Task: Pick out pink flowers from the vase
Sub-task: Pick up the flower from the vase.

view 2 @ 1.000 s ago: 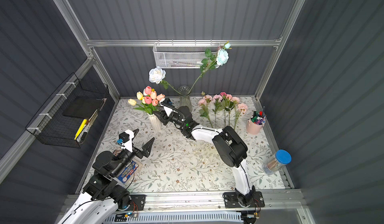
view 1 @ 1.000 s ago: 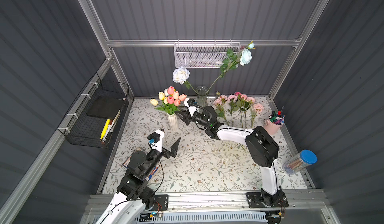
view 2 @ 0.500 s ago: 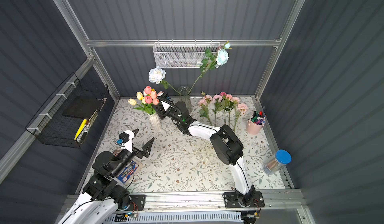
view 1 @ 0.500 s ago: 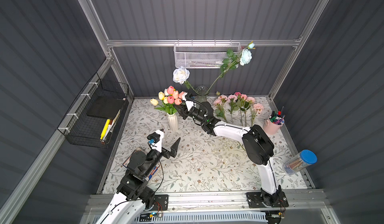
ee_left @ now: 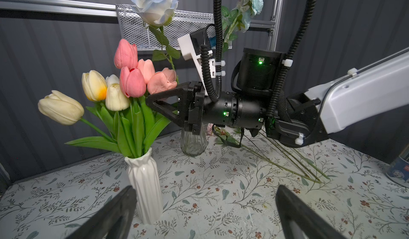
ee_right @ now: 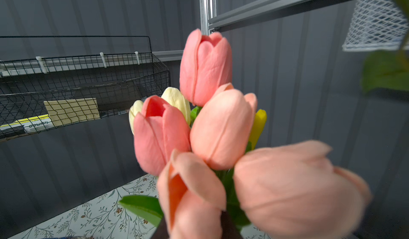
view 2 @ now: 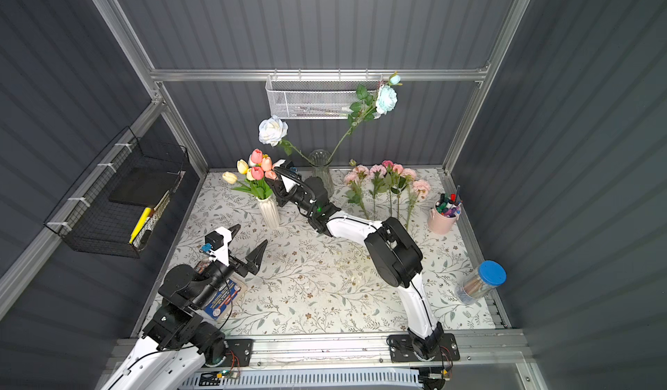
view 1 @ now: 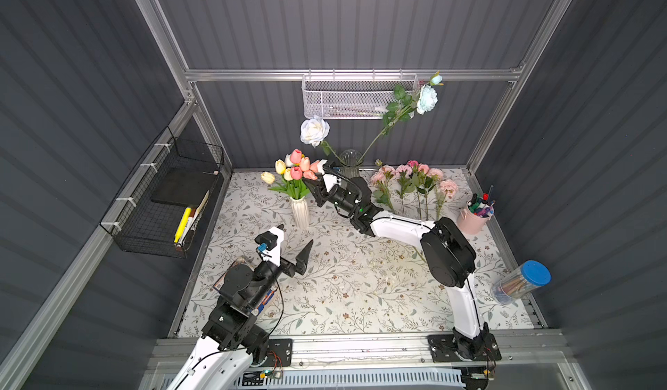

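white links (view 1: 397, 226), black joints (view 1: 447, 258), corrugated black cables (ee_left: 218, 38).

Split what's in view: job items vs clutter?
Job:
- pink tulips in the white vase
- pink roses laid on the table
- right gripper at the tulips

Clutter:
- white rose and blue rose in the glass vase
- yellow and cream tulips
- pen cup
- jar
- black basket
- mesh basket

Above the white vase (ee_left: 143, 182), the fingers (ee_left: 168, 92) of the right gripper (ee_left: 150, 101) end among tulip leaves (ee_left: 138, 127); whether they pinch a stem cannot be told. Pink tulips (ee_right: 294, 189) over that vase blur in the right wrist view, two cut off
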